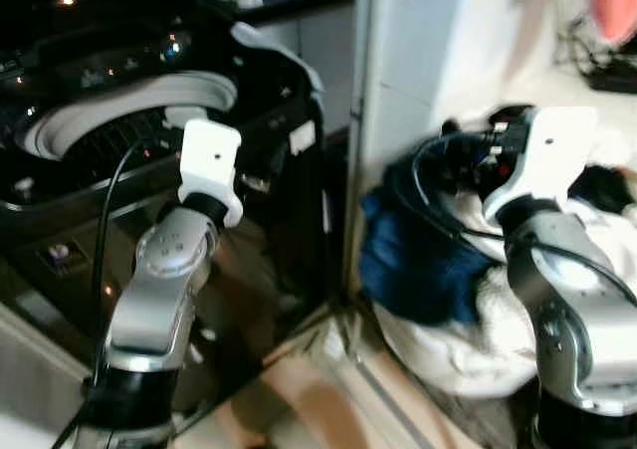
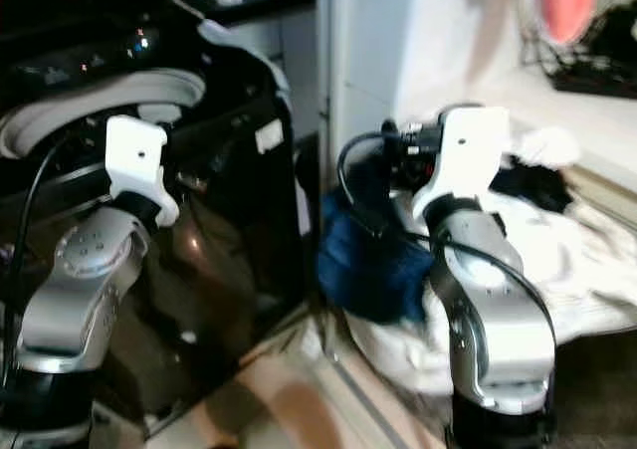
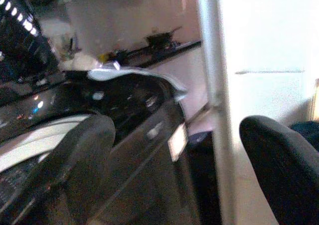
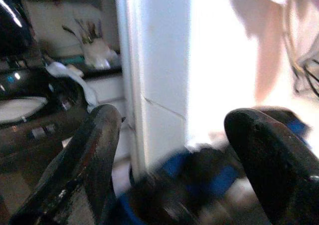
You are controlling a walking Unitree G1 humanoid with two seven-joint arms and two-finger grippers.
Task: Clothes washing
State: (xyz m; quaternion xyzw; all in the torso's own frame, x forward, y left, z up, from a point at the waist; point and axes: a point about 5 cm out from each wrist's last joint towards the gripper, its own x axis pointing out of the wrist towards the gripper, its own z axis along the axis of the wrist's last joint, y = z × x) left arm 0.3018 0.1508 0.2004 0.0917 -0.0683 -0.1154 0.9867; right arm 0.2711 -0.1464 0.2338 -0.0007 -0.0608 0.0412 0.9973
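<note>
Here the black top-loading washing machine takes up the robot's left side, its lid raised at the back and the pale ring of the drum opening facing upward. A white wall corner separates it from the heap of laundry on the right, a mound of white cloth with a dark blue garment slumped on the side nearest the machine; the heap's far edge is cut off and its details are blurred. The left arm is raised before the machine's front, and the left gripper stands wide open with nothing between its fingers, pointing along the machine's top toward the wall corner. The right arm reaches over the heap; the right gripper is also spread wide and holds nothing, hanging just above the blue garment, though blur hides whether a fingertip brushes the cloth. A reddish object at the upper right is too blurred to identify.
</note>
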